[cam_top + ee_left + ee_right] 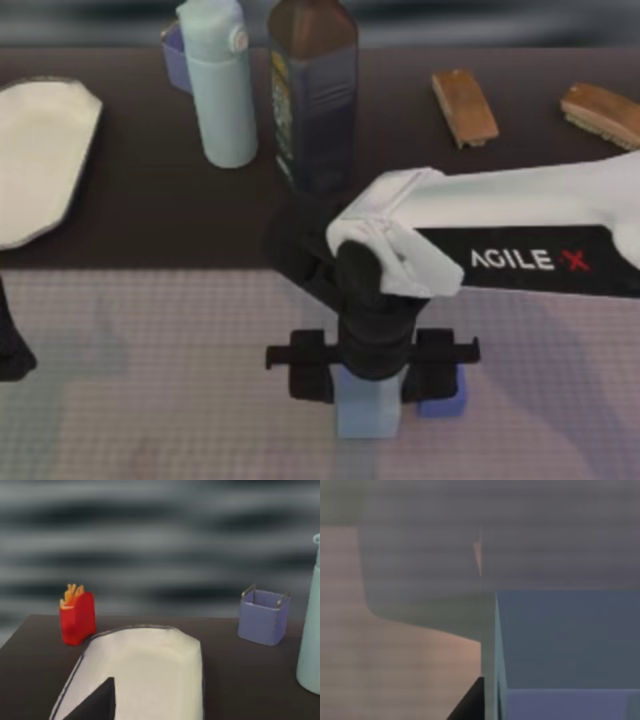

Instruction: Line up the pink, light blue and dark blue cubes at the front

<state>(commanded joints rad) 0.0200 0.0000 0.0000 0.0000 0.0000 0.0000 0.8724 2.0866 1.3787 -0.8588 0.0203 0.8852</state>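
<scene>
Right gripper (368, 385) low, jaws closed on the light blue cube

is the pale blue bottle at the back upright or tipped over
Upright: in the top view the pale blue bottle stands on its base on the dark brown surface, cap up.

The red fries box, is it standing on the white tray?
No, the red fries box stands on the dark table beside the white tray.

A dark brown tabletop (150, 200) meets a pale grey-lilac gridded surface (150, 380); behind it, a blurred grey-striped backdrop (150, 545).
</scene>
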